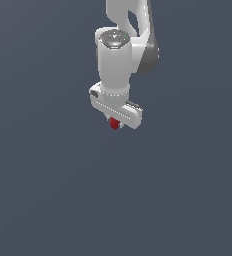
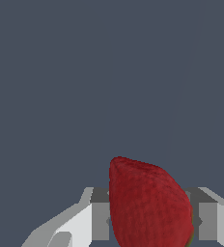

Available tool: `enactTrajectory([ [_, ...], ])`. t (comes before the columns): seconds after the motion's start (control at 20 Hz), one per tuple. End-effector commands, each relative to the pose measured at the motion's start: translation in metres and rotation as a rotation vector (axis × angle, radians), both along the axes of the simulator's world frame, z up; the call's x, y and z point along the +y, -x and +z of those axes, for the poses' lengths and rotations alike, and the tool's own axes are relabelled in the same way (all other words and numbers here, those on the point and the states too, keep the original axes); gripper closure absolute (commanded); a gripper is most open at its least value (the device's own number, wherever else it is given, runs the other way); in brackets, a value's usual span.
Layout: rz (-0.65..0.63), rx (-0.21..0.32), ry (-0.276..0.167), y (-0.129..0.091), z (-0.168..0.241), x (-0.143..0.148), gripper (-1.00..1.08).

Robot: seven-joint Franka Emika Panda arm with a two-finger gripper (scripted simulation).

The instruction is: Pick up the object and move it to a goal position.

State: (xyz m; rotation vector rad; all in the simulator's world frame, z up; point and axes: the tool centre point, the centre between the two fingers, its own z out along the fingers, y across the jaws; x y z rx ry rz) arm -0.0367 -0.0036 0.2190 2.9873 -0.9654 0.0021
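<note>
I saw the white gripper [image 1: 115,120] clamped on the dark red strawberry [image 1: 115,123], which sat directly beneath it between the fingers [image 2: 100,221], tapered end pointing away from the wrist.

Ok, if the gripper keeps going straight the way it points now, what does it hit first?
Nothing visible. The gripper points down with the red object between its fingers; past it the wrist view shows only plain grey. The surface's depth is unclear.
</note>
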Motion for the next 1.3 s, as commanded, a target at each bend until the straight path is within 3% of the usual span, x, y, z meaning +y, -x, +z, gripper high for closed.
enactTrajectory([
  [0.0,0.0,0.001,0.001,-0.005,0.026,0.007,1.08],
  [0.65,0.0,0.001,0.0,-0.034,0.148,0.043,1.08],
  [1.25,0.002,0.001,-0.002,-0.056,0.227,0.067,1.08],
])
